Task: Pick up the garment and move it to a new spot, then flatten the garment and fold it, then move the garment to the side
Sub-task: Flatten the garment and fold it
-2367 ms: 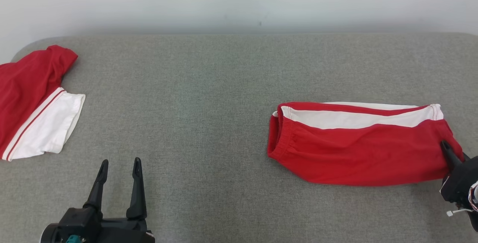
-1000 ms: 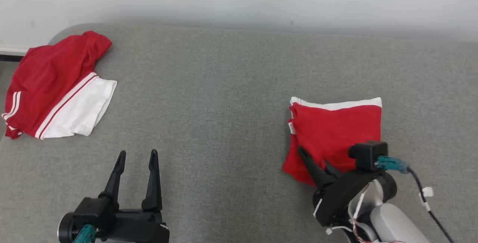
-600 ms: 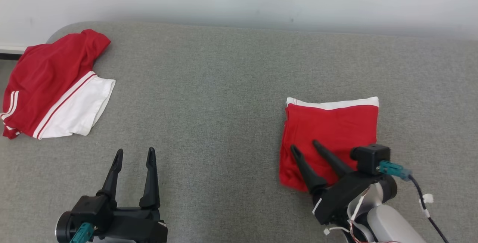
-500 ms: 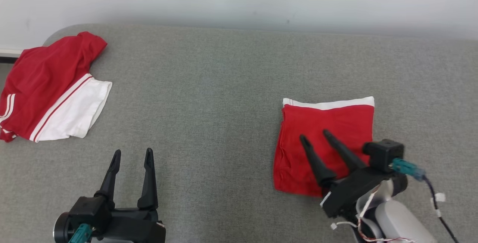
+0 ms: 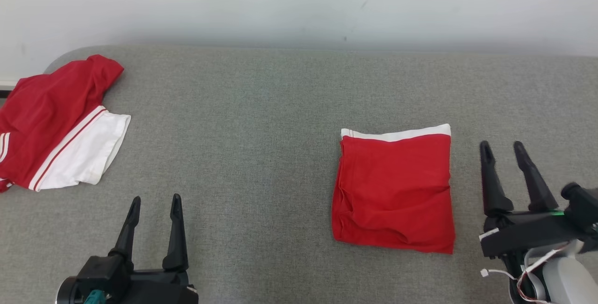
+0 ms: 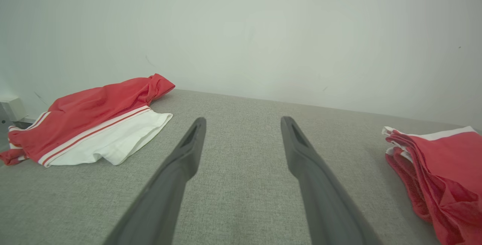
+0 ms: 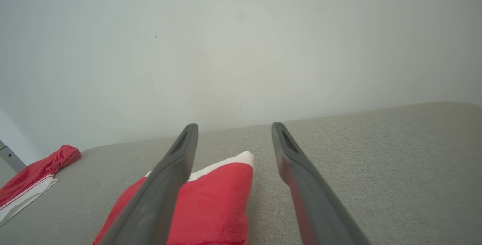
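The garment [image 5: 393, 189], red with a white band along its far edge, lies folded into a square on the grey table [image 5: 261, 122], right of centre. It also shows at the right edge of the left wrist view [image 6: 437, 166] and low in the right wrist view [image 7: 214, 203]. My right gripper [image 5: 502, 146] stands open just right of the garment, apart from it, nothing between its fingers [image 7: 301, 177]. At the lower left my left gripper [image 5: 155, 200] is open and empty, far from the garment, its fingers [image 6: 177, 169] pointing over bare table.
A second red and white garment [image 5: 56, 122] lies loosely on the table's far left corner, also in the left wrist view [image 6: 94, 124] and right wrist view [image 7: 34, 181]. A pale wall [image 5: 299, 5] runs behind the table's far edge.
My right gripper opened, let go of the garment and drew back to its right side. The garment went from a long shape to a folded square. The head camera shifted.
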Tool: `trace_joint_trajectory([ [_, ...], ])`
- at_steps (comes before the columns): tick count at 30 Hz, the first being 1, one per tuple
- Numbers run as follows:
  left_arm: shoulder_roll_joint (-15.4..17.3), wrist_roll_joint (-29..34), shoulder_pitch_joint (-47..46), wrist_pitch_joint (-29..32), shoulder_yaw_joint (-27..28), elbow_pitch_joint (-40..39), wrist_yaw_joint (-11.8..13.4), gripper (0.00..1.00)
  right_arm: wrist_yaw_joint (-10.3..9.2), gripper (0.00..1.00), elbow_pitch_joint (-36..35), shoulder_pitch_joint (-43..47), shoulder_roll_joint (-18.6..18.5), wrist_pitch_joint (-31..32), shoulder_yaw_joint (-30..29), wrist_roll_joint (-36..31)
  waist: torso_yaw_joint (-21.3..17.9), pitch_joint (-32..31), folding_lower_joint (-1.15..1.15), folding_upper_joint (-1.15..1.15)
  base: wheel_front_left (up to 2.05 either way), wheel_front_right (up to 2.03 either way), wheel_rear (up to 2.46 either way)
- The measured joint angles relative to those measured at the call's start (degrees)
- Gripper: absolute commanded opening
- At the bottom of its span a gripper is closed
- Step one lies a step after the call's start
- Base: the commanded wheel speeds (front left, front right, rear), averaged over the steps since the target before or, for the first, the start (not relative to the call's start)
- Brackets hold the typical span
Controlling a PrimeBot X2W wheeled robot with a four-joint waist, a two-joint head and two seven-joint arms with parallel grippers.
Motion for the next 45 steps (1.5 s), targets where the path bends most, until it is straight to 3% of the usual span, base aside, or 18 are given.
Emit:
trace_joint_trajectory([
  [9, 0.00, 1.10, 1.27, 0.00, 1.52, -0.66, -0.18, 1.00, 0.00, 1.00, -2.70, 5.30, 2.76, -2.98, -4.97, -2.29, -1.33, -0.75, 0.00, 0.00, 0.00, 0.00, 0.00],
  [20, -0.01, 1.79, 1.71, 0.00, 1.44, -0.82, -0.25, 1.00, 0.00, 1.00, -3.55, 8.18, 3.94, -3.99, -6.00, -5.30, -1.87, -1.51, 0.00, 0.00, 0.00, 0.00, 0.00],
  [21, 0.00, 1.85, 1.71, 0.00, 1.40, -0.83, -0.44, 1.00, 0.00, 0.78, -3.47, 8.15, 4.02, -4.01, -5.91, -5.30, -1.79, -1.47, 0.00, 0.00, 0.00, 0.00, 0.00],
  [22, 0.00, 1.91, 1.70, 0.00, 1.40, -0.87, -0.51, 1.00, 0.00, 0.20, -3.30, 8.05, 4.03, -4.15, -5.56, -5.28, -1.67, -1.41, 0.00, 0.00, 0.00, 0.00, 0.00],
  [23, -0.01, 1.94, 1.69, 0.00, 1.31, -0.89, -0.52, 1.00, 0.00, 0.00, -2.93, 7.83, 4.01, -4.16, -5.14, -5.28, -1.52, -1.32, 0.00, 0.00, 0.00, 0.00, 0.00],
  [33, 0.00, 1.76, 0.40, 0.00, 0.59, -1.11, -0.58, 1.00, 0.00, 0.00, 4.60, -0.84, 2.99, -4.23, 2.13, -6.13, 0.57, 1.04, 0.00, 0.00, 0.00, 0.00, 0.00],
  [39, 0.00, 1.66, -1.07, 0.00, 0.00, -1.34, -0.31, 1.00, 0.00, 0.00, 14.85, -9.41, 2.99, -4.23, 6.02, -7.08, 1.92, 3.59, 0.01, 0.00, 0.00, 0.00, 0.00],
  [45, 0.00, 1.57, -2.63, 0.00, -0.45, -1.19, -0.35, 1.00, 0.00, 0.00, 25.24, -14.95, 2.98, -4.25, 6.12, -8.87, 3.39, 5.45, 0.01, 0.00, 0.00, 0.00, 0.00],
])
